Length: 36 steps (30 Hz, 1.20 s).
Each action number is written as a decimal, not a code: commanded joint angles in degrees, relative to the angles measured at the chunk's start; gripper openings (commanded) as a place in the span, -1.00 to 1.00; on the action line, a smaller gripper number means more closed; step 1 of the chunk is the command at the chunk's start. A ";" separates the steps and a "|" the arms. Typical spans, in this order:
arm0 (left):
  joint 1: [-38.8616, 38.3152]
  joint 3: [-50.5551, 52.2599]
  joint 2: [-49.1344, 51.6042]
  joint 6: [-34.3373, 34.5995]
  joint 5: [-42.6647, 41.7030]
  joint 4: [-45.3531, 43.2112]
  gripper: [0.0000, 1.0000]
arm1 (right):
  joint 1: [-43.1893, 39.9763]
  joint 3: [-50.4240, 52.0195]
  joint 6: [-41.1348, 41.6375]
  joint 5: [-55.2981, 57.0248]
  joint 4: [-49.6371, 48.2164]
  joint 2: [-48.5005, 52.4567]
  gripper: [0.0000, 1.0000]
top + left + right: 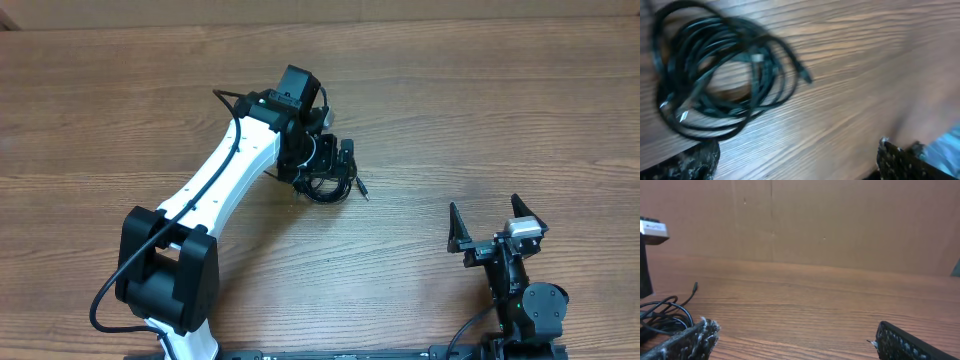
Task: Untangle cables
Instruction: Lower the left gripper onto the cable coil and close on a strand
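From overhead, the cables (pixel 335 186) lie bunched on the wooden table (pixel 480 100) beneath the left gripper (pixel 326 165), whose jaws are hidden there. The right gripper (pixel 490 225) sits well apart, spread and empty. The left wrist view resolves the bunch into a loose coil of several loops with a pale tip (pixel 757 57) inside, lying beyond that gripper's wide-apart fingers (pixel 695 160), which grasp nothing. The right wrist view catches only the coil's edge at far left and one plug end (pixel 695 286) sticking up.

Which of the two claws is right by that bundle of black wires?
The left gripper, on the white arm, is at the cables; the right gripper sits far off.
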<state>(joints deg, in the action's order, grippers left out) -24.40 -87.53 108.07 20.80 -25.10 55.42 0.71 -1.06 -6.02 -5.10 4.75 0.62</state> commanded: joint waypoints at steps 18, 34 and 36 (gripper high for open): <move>-1.51 -22.91 1.44 -5.38 9.20 12.79 1.00 | -0.42 0.57 -0.04 0.04 -0.22 -0.46 1.00; -4.13 -20.57 14.91 -5.35 18.03 9.99 0.33 | -0.42 0.57 -0.04 0.04 -0.22 -0.46 1.00; -4.13 -20.57 16.22 -5.35 18.03 10.80 0.16 | -0.42 0.57 -0.04 0.07 -0.22 -0.46 1.00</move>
<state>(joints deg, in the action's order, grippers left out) -28.51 -108.36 121.73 15.94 -8.60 65.34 0.73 -1.06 -6.02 -5.10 4.73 0.62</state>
